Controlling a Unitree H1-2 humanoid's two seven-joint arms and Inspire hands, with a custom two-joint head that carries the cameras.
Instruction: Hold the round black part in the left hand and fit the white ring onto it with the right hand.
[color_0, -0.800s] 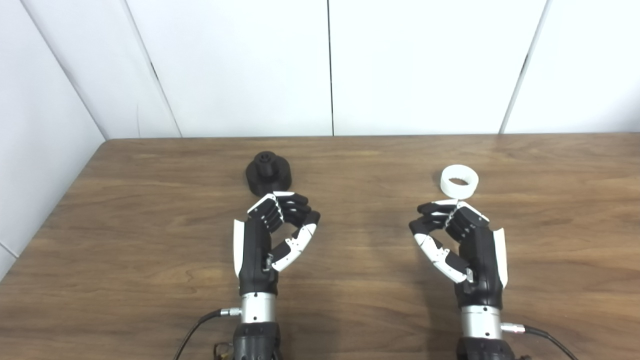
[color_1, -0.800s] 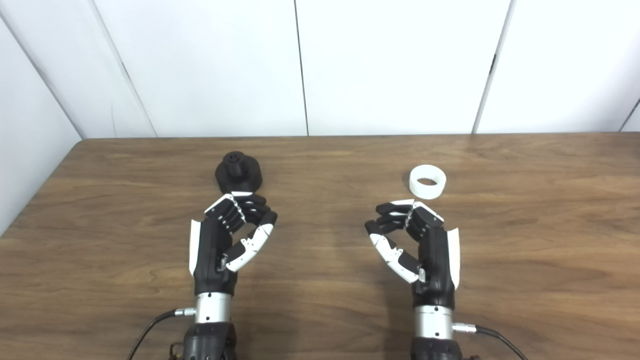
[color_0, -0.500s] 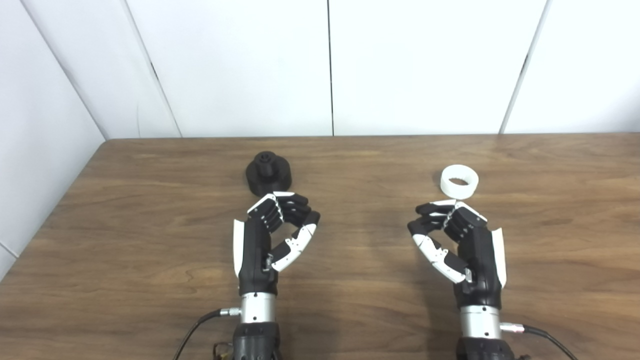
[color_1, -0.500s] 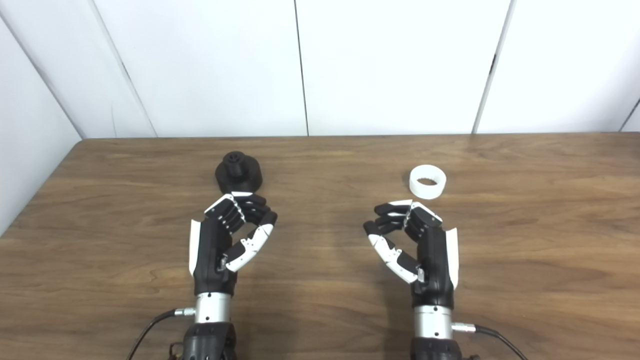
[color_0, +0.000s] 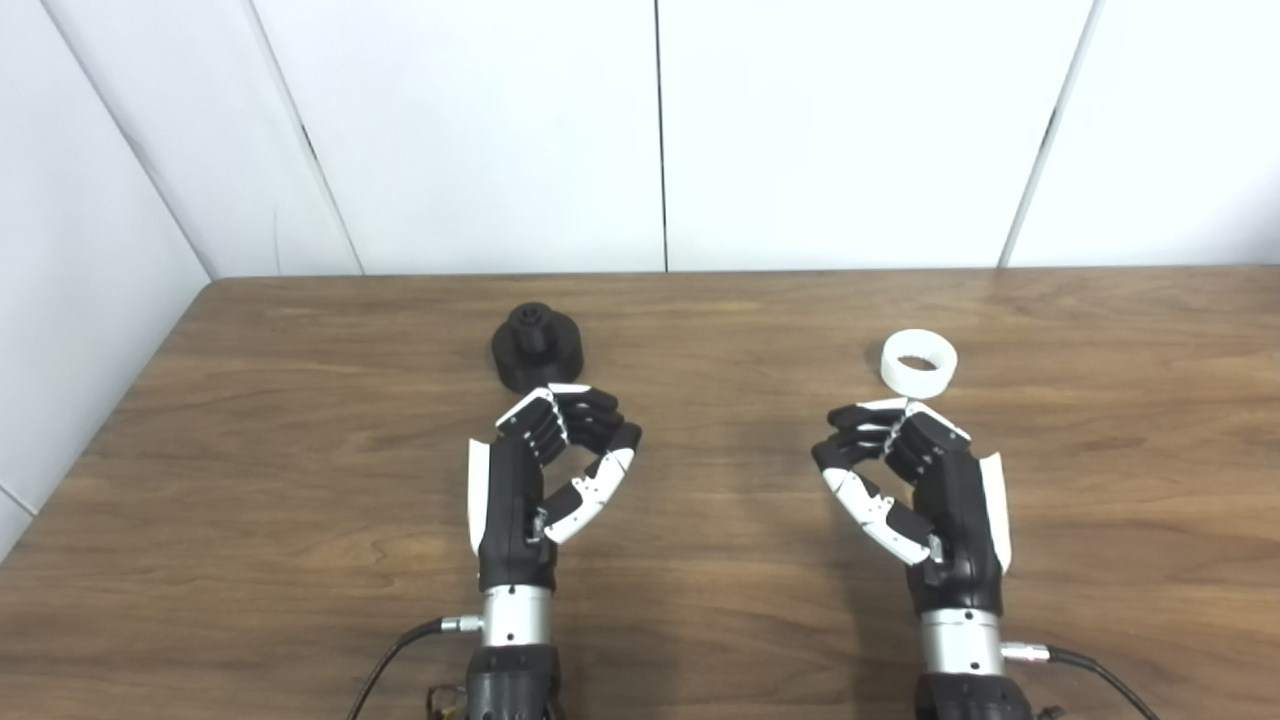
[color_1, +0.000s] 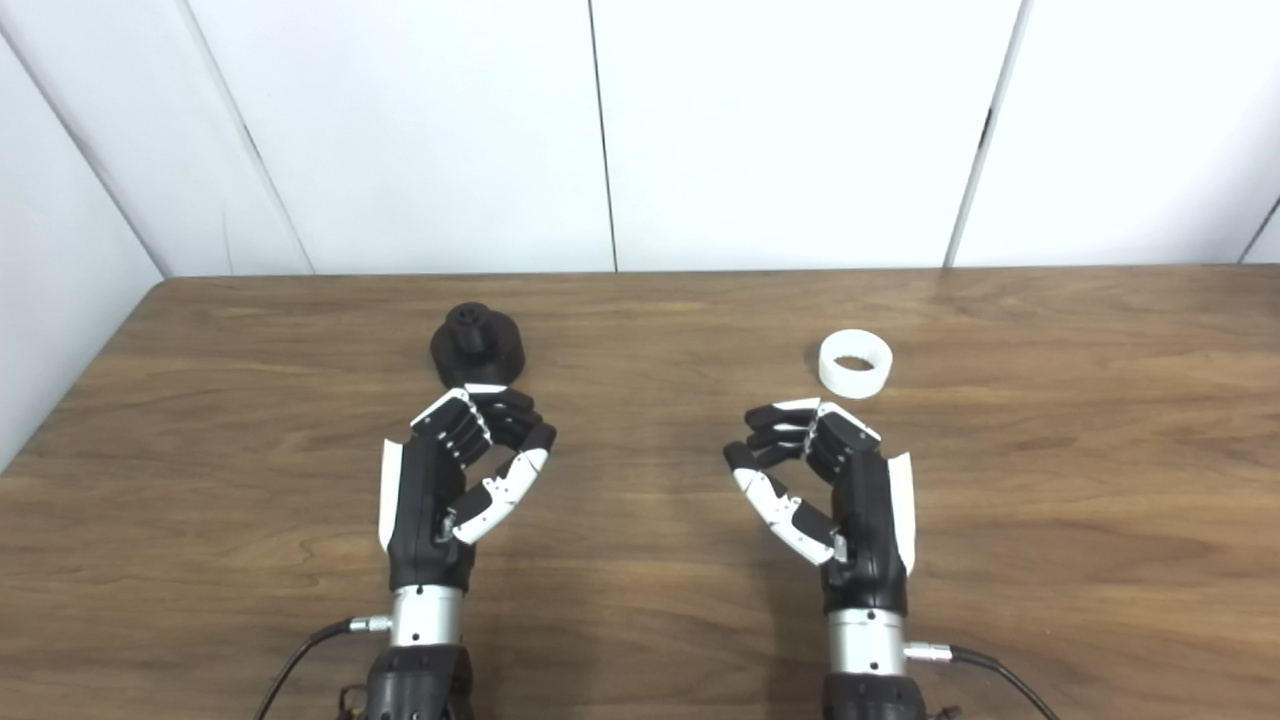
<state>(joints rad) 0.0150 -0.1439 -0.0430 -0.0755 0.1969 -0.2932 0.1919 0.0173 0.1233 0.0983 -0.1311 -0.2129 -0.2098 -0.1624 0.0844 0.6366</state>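
While both head views show the same scene, only the right eye view catches a further wall seam at the far right. Toward the brown wooden desk's far edge sit the round black plastic part, left, and the white plastic ring, right. Just before each, the left hand and right hand grasp nothing, fingers curled loosely, apart from thumbs.

Black part: round base, raised knob on top, upright on table, 11 o'clock from centre. White ring: short open cylinder, lying flat, hole up, 2 o'clock, well apart.
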